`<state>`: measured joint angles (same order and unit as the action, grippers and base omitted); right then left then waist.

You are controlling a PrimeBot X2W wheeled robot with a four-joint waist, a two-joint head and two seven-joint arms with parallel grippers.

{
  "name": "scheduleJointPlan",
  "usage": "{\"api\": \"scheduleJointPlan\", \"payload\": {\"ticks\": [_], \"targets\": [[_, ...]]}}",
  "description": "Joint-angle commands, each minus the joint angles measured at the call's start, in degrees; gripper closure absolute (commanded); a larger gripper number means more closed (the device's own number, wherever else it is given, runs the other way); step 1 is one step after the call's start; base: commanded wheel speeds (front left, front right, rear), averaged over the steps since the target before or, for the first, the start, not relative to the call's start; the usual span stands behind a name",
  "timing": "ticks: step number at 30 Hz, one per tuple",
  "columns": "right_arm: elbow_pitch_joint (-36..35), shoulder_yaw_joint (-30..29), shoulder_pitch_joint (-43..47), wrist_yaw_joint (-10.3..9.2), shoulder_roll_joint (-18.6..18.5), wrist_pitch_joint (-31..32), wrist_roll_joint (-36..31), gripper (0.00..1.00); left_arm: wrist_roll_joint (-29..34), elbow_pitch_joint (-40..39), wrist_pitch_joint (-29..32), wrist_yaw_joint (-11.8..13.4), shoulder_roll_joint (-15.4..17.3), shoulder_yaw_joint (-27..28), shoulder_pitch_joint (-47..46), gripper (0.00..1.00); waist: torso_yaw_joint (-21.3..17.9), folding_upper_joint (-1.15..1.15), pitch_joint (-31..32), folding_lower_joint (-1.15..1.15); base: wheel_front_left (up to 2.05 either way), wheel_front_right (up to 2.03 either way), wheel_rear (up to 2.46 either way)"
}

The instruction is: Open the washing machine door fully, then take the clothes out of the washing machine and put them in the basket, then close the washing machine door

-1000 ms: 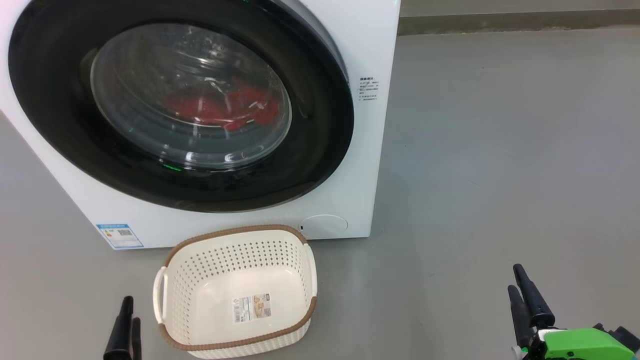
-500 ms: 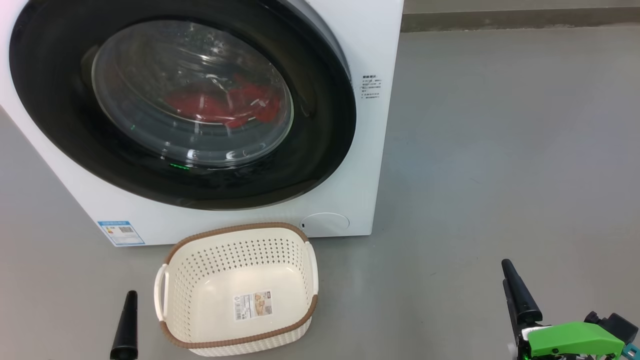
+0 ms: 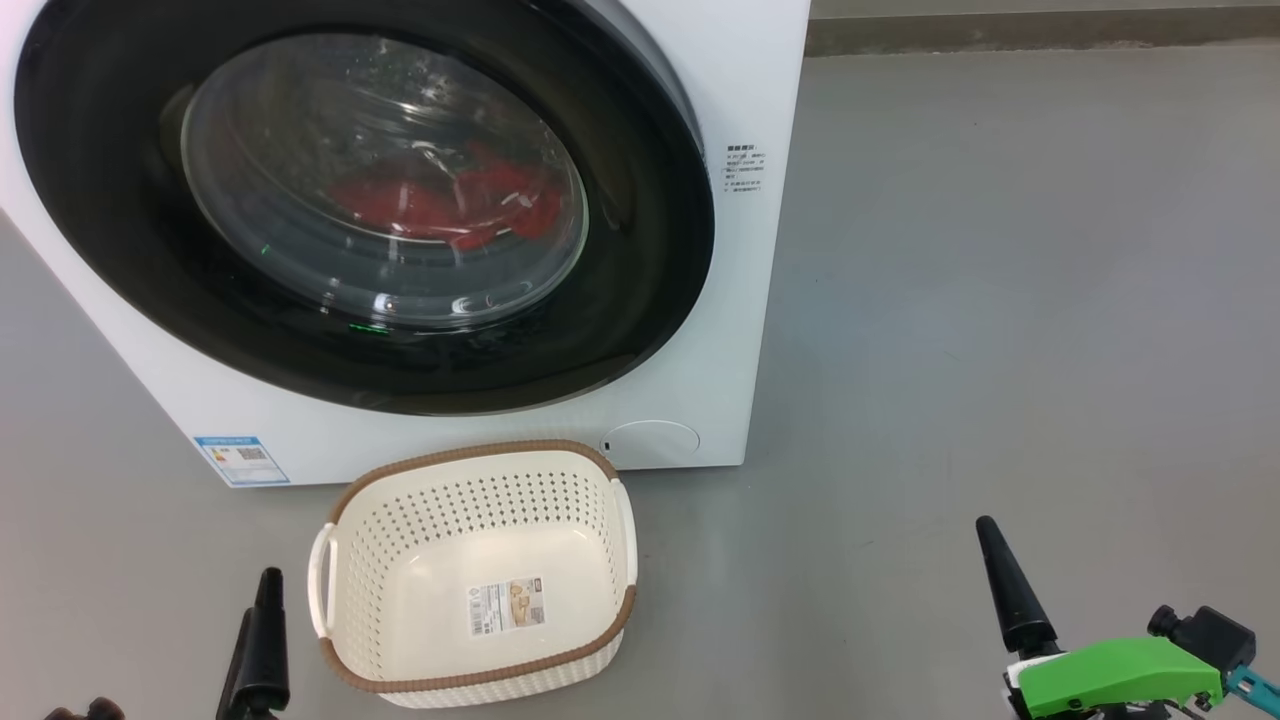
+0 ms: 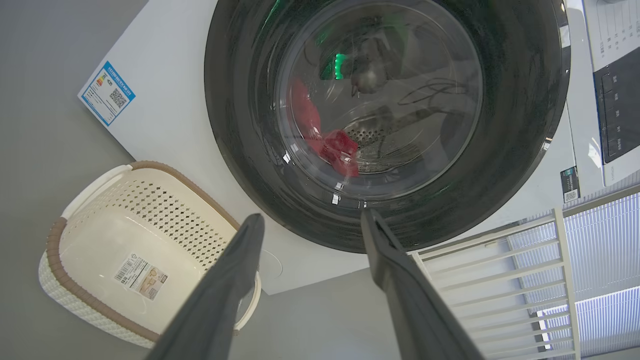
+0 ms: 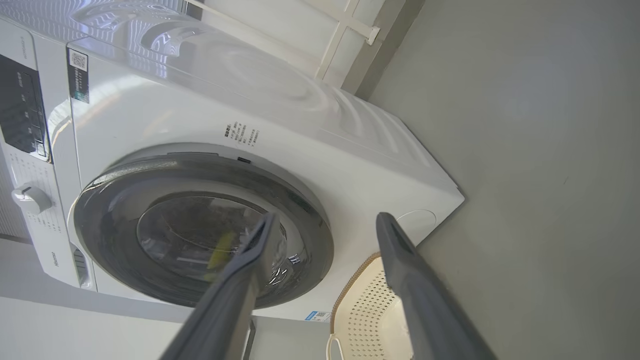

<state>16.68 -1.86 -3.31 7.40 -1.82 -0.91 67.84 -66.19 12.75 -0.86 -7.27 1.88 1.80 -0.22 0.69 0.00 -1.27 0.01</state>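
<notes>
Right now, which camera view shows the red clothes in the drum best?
The head view: the clothes lie broad and bright red behind the door. The left wrist view shows them smaller, behind reflections. In the right wrist view the glass is too dark to tell.

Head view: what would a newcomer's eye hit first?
The shut door, a big glossy black ring, dominates the upper left, with red clothes behind its glass. The empty cream basket sits on the floor just below it. A bright green bracket shows at lower right.
</notes>
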Motion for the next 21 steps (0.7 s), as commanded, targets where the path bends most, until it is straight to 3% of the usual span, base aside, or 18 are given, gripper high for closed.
{"api": "scheduleJointPlan", "payload": {"ticks": [1,21], "targets": [[-1.78,1.3,-0.49,0.03,-0.48,-0.75,-2.04,0.0,1.92,-2.02,-0.75,-0.1,1.23,0.71,-0.34,0.0,-0.03,0.0,0.02,0.0,0.0,0.0,0.0],[-1.66,4.55,0.25,0.05,-1.25,-3.94,-16.1,0.0,15.88,-3.67,-3.94,-0.13,1.78,0.35,1.13,0.0,-0.12,0.0,0.47,0.0,0.0,0.0,0.0]]}}
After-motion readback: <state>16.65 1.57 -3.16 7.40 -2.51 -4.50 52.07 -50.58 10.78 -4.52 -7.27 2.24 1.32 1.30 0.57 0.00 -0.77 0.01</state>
